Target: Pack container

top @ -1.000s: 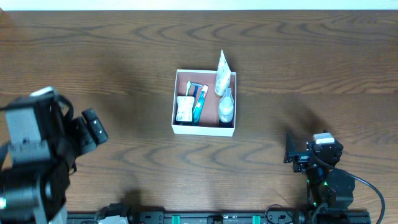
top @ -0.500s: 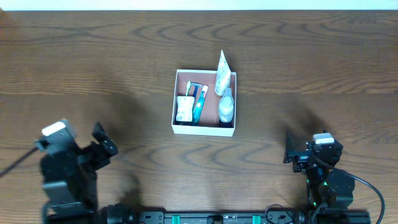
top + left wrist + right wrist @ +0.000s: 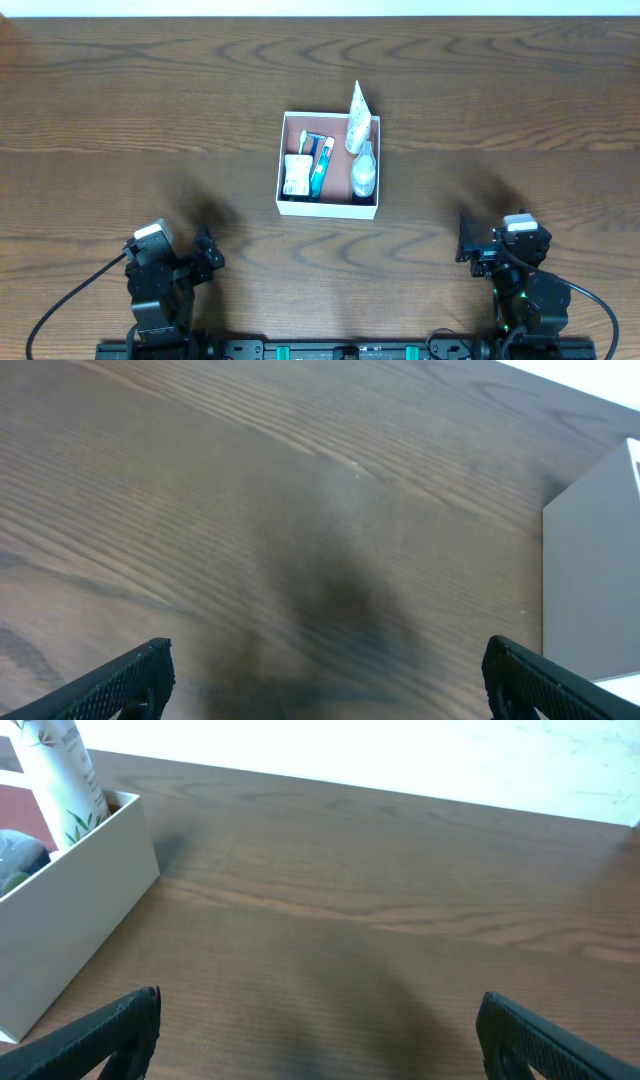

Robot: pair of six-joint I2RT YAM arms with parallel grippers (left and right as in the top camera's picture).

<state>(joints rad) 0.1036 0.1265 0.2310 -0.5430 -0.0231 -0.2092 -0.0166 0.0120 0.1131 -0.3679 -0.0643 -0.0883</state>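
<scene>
The container (image 3: 329,207) is a square box with white walls and a pink-brown inside at the table's middle. It holds a white tube (image 3: 357,122) leaning on the far right wall, a clear bottle (image 3: 364,172), a blue toothbrush pack (image 3: 320,166) and a small white packet (image 3: 296,175). My left gripper (image 3: 207,252) is open and empty at the front left, low over bare wood (image 3: 320,680); a container wall (image 3: 592,590) shows at the right of the left wrist view. My right gripper (image 3: 466,240) is open and empty at the front right (image 3: 320,1040); its wrist view shows the container wall (image 3: 70,910) and the tube (image 3: 62,780).
The wooden table (image 3: 150,120) runs wide on all sides of the container. The arm bases sit along the front edge, left (image 3: 155,300) and right (image 3: 525,295). A white surface (image 3: 400,750) lies beyond the table's far edge.
My left arm has drawn back and down from the left side toward the front edge, its gripper still open and empty. The right arm and the container have not moved.
</scene>
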